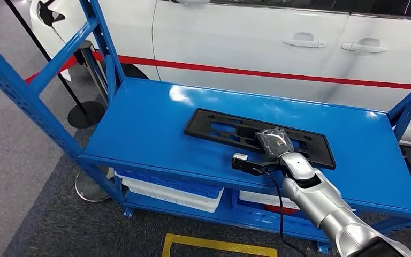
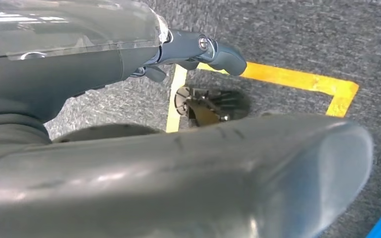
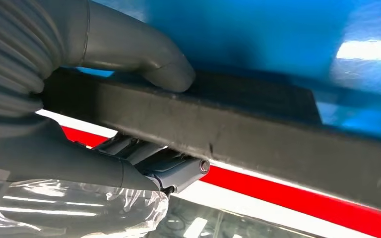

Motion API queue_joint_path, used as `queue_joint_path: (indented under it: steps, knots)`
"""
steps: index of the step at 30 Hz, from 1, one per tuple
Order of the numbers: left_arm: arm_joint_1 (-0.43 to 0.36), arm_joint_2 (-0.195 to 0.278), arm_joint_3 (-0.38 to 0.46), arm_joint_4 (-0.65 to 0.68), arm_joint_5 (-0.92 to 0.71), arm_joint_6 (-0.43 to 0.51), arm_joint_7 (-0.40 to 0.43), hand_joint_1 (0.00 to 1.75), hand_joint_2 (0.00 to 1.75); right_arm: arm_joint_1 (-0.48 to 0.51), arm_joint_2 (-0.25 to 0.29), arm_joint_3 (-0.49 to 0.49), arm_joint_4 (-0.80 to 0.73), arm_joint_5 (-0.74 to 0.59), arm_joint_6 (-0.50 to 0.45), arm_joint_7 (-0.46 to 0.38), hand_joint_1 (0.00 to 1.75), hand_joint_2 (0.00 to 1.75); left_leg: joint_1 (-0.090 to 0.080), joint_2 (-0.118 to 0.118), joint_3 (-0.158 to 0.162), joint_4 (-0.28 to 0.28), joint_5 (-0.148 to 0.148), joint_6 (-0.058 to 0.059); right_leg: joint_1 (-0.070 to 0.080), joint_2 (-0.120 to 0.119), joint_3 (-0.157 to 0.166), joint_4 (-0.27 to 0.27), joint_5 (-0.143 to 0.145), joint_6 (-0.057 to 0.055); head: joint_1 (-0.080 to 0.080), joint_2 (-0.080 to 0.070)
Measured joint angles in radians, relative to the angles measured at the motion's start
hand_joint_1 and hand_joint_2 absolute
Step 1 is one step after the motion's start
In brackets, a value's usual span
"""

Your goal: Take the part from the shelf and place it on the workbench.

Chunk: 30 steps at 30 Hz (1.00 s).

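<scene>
Car (image 1: 246, 32): white body, red stripe, parked just behind shelf.
Shelf (image 1: 139, 123): blue steel, top deck carries the part; white and blue bins on lower level.
Part (image 1: 219, 126): flat black panel, lying on top deck.
Right hand (image 1: 274, 140): clamped on part's near edge, thumb (image 3: 144, 54) one face, fingers (image 3: 173, 171) the other.
Left hand (image 2: 198, 49): hangs over grey floor, holds nothing, fingers apart.

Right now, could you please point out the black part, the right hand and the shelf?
black part (image 1: 214, 124): head view, its left half.
right hand (image 1: 274, 140): head view, its back.
shelf (image 1: 139, 123): head view, its top.

bright overhead glare on shelf (image 1: 155, 123).
</scene>
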Motion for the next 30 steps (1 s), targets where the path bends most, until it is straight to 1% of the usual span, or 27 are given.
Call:
queue_joint_path:
  steps: [2, 3, 4, 5, 7, 8, 9, 10, 11, 12, 13, 14, 15, 16, 18, 19, 20, 22, 23, 24, 25, 26, 27, 28, 29, 30]
  knots:
    - [0.001, 0.000, 0.000, 0.000, -0.002, -0.001, -0.001, 0.00, 0.00, 0.001, -0.006, -0.005, -0.004, 0.002, -0.006, 0.001, 1.75, 1.75, -0.002, 0.000, -0.002, -0.002, 0.004, 0.014, -0.002, 0.001, -0.002, 0.001, 0.000, 0.010, 0.001, 0.000]
    - [0.001, 0.000, 0.000, 0.000, -0.004, 0.000, -0.002, 0.00, 0.00, 0.003, -0.008, -0.008, -0.005, 0.003, -0.011, 0.001, 1.75, 1.75, -0.002, 0.001, -0.002, -0.005, 0.007, 0.021, -0.005, 0.002, -0.006, 0.010, -0.008, 0.014, 0.001, 0.000]
    - [0.000, 0.000, 0.000, 0.000, -0.009, 0.003, -0.003, 0.00, 0.44, 0.006, -0.010, -0.011, -0.007, 0.006, -0.017, 0.001, 1.75, 1.75, -0.001, 0.001, -0.002, -0.007, 0.009, 0.027, -0.007, 0.002, -0.019, 0.038, -0.028, 0.018, 0.002, 0.000]
    - [-0.001, 0.000, -0.001, 0.000, -0.015, 0.008, -0.004, 0.00, 0.87, 0.010, -0.012, -0.014, -0.008, 0.011, -0.025, 0.003, 1.75, 1.75, 0.000, 0.001, -0.003, -0.009, 0.011, 0.031, -0.008, 0.002, -0.042, 0.088, -0.057, 0.022, 0.002, 0.000]
    - [-0.001, -0.001, -0.003, 0.000, -0.030, 0.022, -0.009, 0.00, 1.75, 0.022, -0.013, -0.019, -0.015, 0.026, -0.052, 0.012, 1.75, 1.75, -0.002, 0.001, -0.007, -0.009, 0.012, 0.035, -0.008, 0.003, -0.111, 0.227, -0.122, 0.026, 0.002, 0.000]
    - [-0.001, -0.002, -0.005, 0.000, -0.035, 0.027, -0.012, 0.00, 1.75, 0.029, -0.013, -0.022, -0.022, 0.036, -0.068, 0.019, 1.75, 1.75, -0.003, 0.000, -0.008, -0.008, 0.012, 0.035, -0.008, 0.003, -0.139, 0.281, -0.137, 0.026, 0.002, 0.000]
    - [0.000, -0.002, -0.006, 0.000, -0.040, 0.031, -0.013, 0.00, 1.75, 0.035, -0.012, -0.025, -0.032, 0.047, -0.084, 0.029, 1.75, 1.75, -0.004, -0.001, -0.008, -0.008, 0.011, 0.035, -0.008, 0.003, -0.151, 0.301, -0.133, 0.025, 0.002, 0.000]
    - [0.000, -0.003, -0.007, 0.000, -0.043, 0.032, -0.014, 0.00, 1.75, 0.039, -0.011, -0.029, -0.044, 0.060, -0.097, 0.039, 1.75, 1.75, -0.005, -0.001, -0.007, -0.008, 0.011, 0.035, -0.007, 0.003, -0.144, 0.280, -0.109, 0.022, 0.002, 0.000]
    - [-0.001, -0.005, -0.008, 0.000, -0.044, 0.032, -0.015, 0.00, 1.75, 0.042, -0.009, -0.035, -0.061, 0.074, -0.109, 0.051, 1.75, 1.75, -0.006, -0.002, -0.004, -0.008, 0.009, 0.034, -0.007, 0.003, -0.118, 0.221, -0.070, 0.018, 0.002, 0.000]
    - [-0.001, -0.008, -0.008, 0.000, -0.045, 0.032, -0.016, 0.00, 1.75, 0.042, -0.007, -0.044, -0.081, 0.089, -0.120, 0.061, 1.75, 1.75, -0.006, -0.002, -0.003, -0.008, 0.008, 0.033, -0.006, 0.003, -0.086, 0.146, -0.032, 0.012, 0.002, 0.000]
    - [-0.002, -0.010, -0.009, 0.000, -0.046, 0.031, -0.016, 0.00, 1.75, 0.041, -0.005, -0.055, -0.103, 0.101, -0.129, 0.070, 1.75, 1.75, -0.009, -0.003, -0.003, -0.006, 0.006, 0.030, -0.003, 0.003, -0.057, 0.079, -0.004, 0.007, 0.002, 0.000]
    - [-0.004, -0.013, -0.009, 0.000, -0.047, 0.031, -0.017, 0.00, 1.75, 0.040, -0.003, -0.068, -0.127, 0.112, -0.136, 0.078, 1.75, 1.75, -0.011, -0.003, -0.005, -0.006, 0.006, 0.027, -0.001, 0.004, -0.038, 0.034, 0.011, 0.003, 0.002, 0.000]
    - [-0.004, -0.015, -0.009, 0.000, -0.048, 0.031, -0.017, 0.00, 1.75, 0.037, -0.001, -0.081, -0.150, 0.120, -0.142, 0.082, 1.75, 1.75, -0.012, -0.003, -0.008, -0.006, 0.006, 0.023, 0.002, 0.004, -0.032, 0.013, 0.013, 0.000, 0.002, 0.000]
    - [-0.004, -0.017, -0.009, 0.000, -0.049, 0.032, -0.016, 0.00, 1.75, 0.035, 0.000, -0.095, -0.172, 0.125, -0.145, 0.086, 1.75, 1.75, -0.014, -0.003, -0.010, -0.006, 0.007, 0.019, 0.004, 0.004, -0.032, 0.010, 0.011, -0.002, 0.001, 0.000]
    - [-0.004, -0.019, -0.010, 0.000, -0.050, 0.035, -0.016, 0.00, 1.75, 0.027, 0.001, -0.122, -0.214, 0.130, -0.149, 0.088, 1.75, 1.75, -0.015, -0.002, -0.013, -0.002, 0.000, 0.008, -0.002, 0.003, -0.030, 0.005, 0.014, -0.011, 0.001, 0.000]
    - [-0.004, -0.020, -0.011, 0.000, -0.050, 0.036, -0.016, 0.00, 1.75, 0.021, 0.002, -0.135, -0.233, 0.131, -0.152, 0.087, 1.75, 1.75, -0.015, -0.002, -0.021, 0.019, -0.015, 0.002, -0.005, 0.002, -0.029, 0.001, 0.015, -0.017, 0.000, 0.000]
    - [-0.004, -0.020, -0.012, 0.000, -0.051, 0.038, -0.015, 0.00, 1.75, 0.014, 0.003, -0.147, -0.252, 0.133, -0.158, 0.085, 1.75, 1.75, -0.015, -0.001, -0.039, 0.059, -0.040, -0.002, -0.007, 0.001, -0.027, -0.002, 0.016, -0.022, 0.000, 0.000]
    - [-0.005, -0.022, -0.013, 0.000, -0.052, 0.043, -0.012, 0.00, 1.75, 0.002, 0.005, -0.166, -0.288, 0.141, -0.176, 0.082, 1.75, 1.75, -0.012, 0.000, -0.099, 0.191, -0.104, -0.008, -0.004, 0.000, -0.026, -0.001, 0.014, -0.029, 0.000, 0.000]
    - [-0.004, -0.023, -0.014, 0.000, -0.052, 0.045, -0.010, 0.00, 1.75, -0.002, 0.007, -0.174, -0.307, 0.146, -0.186, 0.081, 1.75, 1.75, -0.011, 0.000, -0.129, 0.252, -0.124, -0.010, -0.003, 0.000, -0.025, -0.001, 0.013, -0.030, 0.000, 0.000]
    - [-0.004, -0.024, -0.014, 0.000, -0.053, 0.047, -0.008, 0.00, 1.75, -0.005, 0.009, -0.182, -0.326, 0.150, -0.193, 0.081, 1.75, 1.75, -0.011, 0.000, -0.145, 0.283, -0.125, -0.011, -0.002, 0.000, -0.025, 0.000, 0.012, -0.032, 0.000, 0.000]
    - [-0.004, -0.025, -0.014, 0.000, -0.053, 0.050, -0.005, 0.00, 1.75, -0.008, 0.010, -0.189, -0.343, 0.153, -0.197, 0.081, 1.75, 1.75, -0.011, 0.000, -0.143, 0.274, -0.107, -0.009, 0.000, 0.001, -0.023, 0.002, 0.011, -0.032, 0.000, 0.000]
    - [-0.004, -0.025, -0.015, 0.000, -0.054, 0.052, -0.002, 0.00, 1.75, -0.012, 0.013, -0.195, -0.360, 0.156, -0.200, 0.081, 1.75, 1.75, -0.011, 0.000, -0.122, 0.226, -0.072, -0.006, 0.001, 0.003, -0.021, 0.003, 0.009, -0.032, 0.000, 0.000]
    - [-0.005, -0.026, -0.015, 0.000, -0.054, 0.053, 0.000, 0.00, 1.75, -0.015, 0.015, -0.202, -0.376, 0.158, -0.204, 0.080, 1.75, 1.75, -0.012, 0.000, -0.089, 0.153, -0.032, 0.000, 0.002, 0.004, -0.019, 0.004, 0.006, -0.031, 0.000, 0.000]
    - [-0.005, -0.026, -0.015, 0.000, -0.053, 0.053, 0.001, 0.00, 1.75, -0.019, 0.017, -0.208, -0.390, 0.160, -0.211, 0.079, 1.75, 1.75, -0.013, 0.001, -0.057, 0.085, -0.005, 0.006, 0.005, 0.004, -0.018, 0.007, 0.004, -0.029, 0.000, 0.000]
    - [-0.006, -0.026, -0.015, 0.000, -0.053, 0.053, 0.003, 0.00, 1.75, -0.023, 0.019, -0.214, -0.403, 0.160, -0.221, 0.077, 1.75, 1.75, -0.015, 0.001, -0.034, 0.035, 0.011, 0.011, 0.007, 0.004, -0.018, 0.009, 0.002, -0.027, 0.000, 0.000]
    - [-0.007, -0.027, -0.015, 0.000, -0.051, 0.053, 0.004, 0.00, 1.75, -0.026, 0.021, -0.220, -0.415, 0.160, -0.232, 0.075, 1.75, 1.75, -0.017, 0.000, -0.022, 0.007, 0.015, 0.015, 0.008, 0.004, -0.020, 0.010, 0.001, -0.023, 0.000, 0.000]
